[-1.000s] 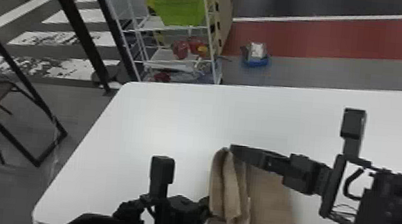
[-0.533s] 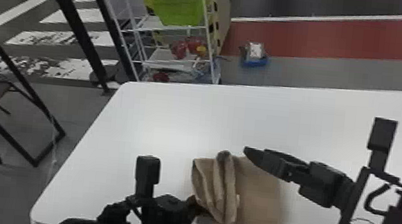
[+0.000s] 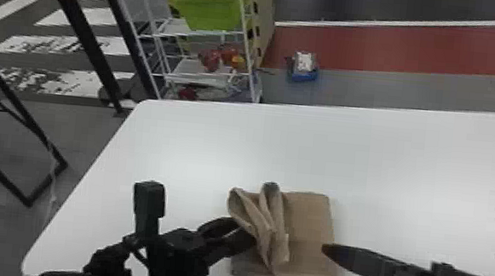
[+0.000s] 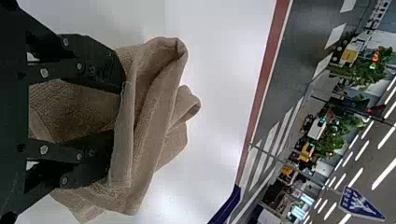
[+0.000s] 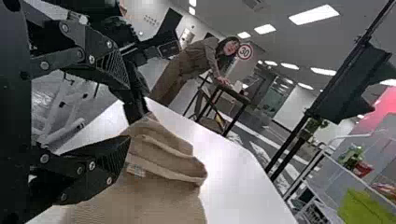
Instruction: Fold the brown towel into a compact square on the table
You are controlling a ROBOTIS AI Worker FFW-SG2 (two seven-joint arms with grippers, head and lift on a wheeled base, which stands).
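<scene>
In the head view, we see the brown cloth towel (image 3: 310, 222) on the white, round-cornered table (image 3: 407, 162), toward the table's six o'clock side. Its flat, squarish part spreads toward three o'clock, while loose raised folds bunch over its nine o'clock half, with two rounded bends pointing toward eleven o'clock.

The left black two-fingered gripper (image 3: 247, 233) comes in from eight o'clock and meets the bunched folds at the towel's nine o'clock side. In the left wrist view we find the left gripper (image 4: 116, 115) set wide: cloth lies between its fingers, and a raised fold runs across just past both tips, so we see no pinch.

The right black two-fingered gripper (image 3: 326, 249) reaches in from four o'clock, its dark tip at the towel's three o'clock edge; we cannot tell whether it touches. In the right wrist view the right gripper (image 5: 127, 112) is also spread wide and empty-handed, with the towel's folds and a small pale label (image 5: 136, 170) ahead of it.

Beyond the table, we have white wire shelving (image 3: 249, 63) with a lime-green bin (image 3: 210, 10) at eleven o'clock.
</scene>
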